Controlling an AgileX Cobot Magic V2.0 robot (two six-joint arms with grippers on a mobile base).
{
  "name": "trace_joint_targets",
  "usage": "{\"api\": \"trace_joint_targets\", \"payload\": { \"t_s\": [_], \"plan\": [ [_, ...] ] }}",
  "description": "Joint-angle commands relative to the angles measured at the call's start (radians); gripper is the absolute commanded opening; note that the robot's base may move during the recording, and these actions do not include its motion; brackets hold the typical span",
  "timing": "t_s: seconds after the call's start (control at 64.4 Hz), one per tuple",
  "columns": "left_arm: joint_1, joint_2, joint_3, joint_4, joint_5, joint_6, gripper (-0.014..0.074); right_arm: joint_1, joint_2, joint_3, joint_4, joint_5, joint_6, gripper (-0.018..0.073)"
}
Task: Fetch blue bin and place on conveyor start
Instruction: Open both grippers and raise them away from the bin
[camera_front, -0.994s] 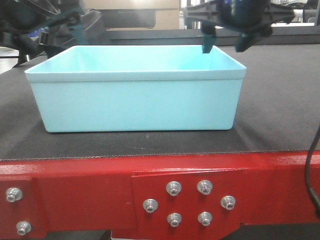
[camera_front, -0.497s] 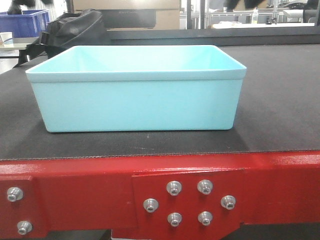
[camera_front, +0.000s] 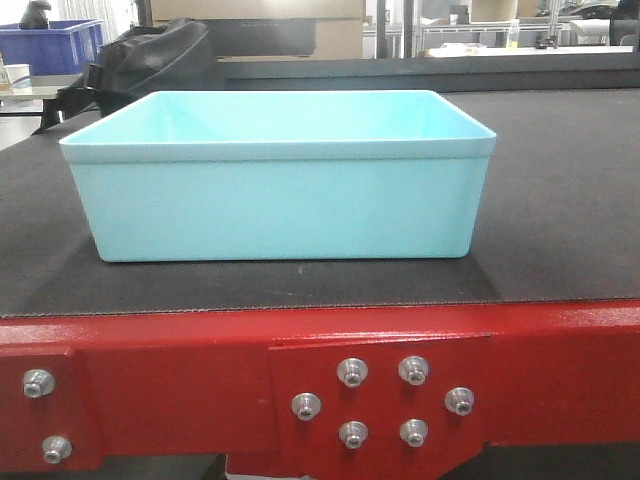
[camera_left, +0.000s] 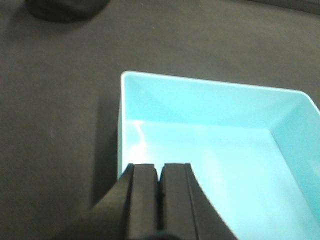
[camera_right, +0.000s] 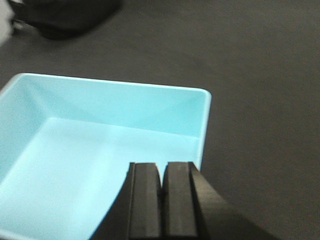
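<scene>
Bin position: blue bin (camera_front: 280, 190) is sitting upright on the conveyor start (camera_front: 560, 240), filling the centre of the front frame, its near wall running parallel to the red frame (camera_front: 150, 370) along the lower edge.
Bin contents: interior is showing only bare turquoise floor and walls in both wrist views.
Belt: dark fabric is lying flat around the bin on all visible sides.
Frame hardware: silver bolts (camera_front: 352, 372) are clustering at lower centre, with two more at lower left.
Left claw (camera_left: 160, 200): clenched, pads pressing together with only a thin seam between, grasping nothing, hovering at bottom centre above the bin's corner.
Right claw (camera_right: 162, 200): clenched likewise, holding nothing, hanging at bottom centre over the bin's interior near its corner.
Background: black bag (camera_front: 150, 50) is resting at upper left behind the bin; dark blue crate (camera_front: 55, 45) is standing further left.
</scene>
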Motion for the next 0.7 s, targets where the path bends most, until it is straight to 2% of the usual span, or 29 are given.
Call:
{"api": "trace_joint_targets", "payload": {
  "t_s": [0.0,0.093,0.171,0.388,0.684],
  "plan": [
    [-0.003,-0.062,0.084,-0.037,-0.11,0.0,-0.0111,-0.003,-0.085,0.091,-0.023,-0.098,-0.013,-0.0166],
    [-0.003,-0.13,0.178,-0.053,-0.18,0.0,-0.0111,-0.003,-0.175,0.194,-0.023,-0.139,-0.013,-0.0166],
    [-0.003,-0.203,0.255,-0.053,-0.219,0.0,-0.0111,-0.003,-0.263,0.284,-0.06,-0.166,-0.013,-0.0166],
    [-0.003,-0.417,0.389,-0.053,-0.209,0.0,-0.0111,-0.003,-0.516,0.449,-0.065,-0.17,-0.013,-0.0166],
    [-0.003,-0.608,0.4,-0.053,-0.216,0.0,-0.0111,-0.003,-0.751,0.462,-0.063,-0.222,-0.013,-0.0166]
  ]
}}
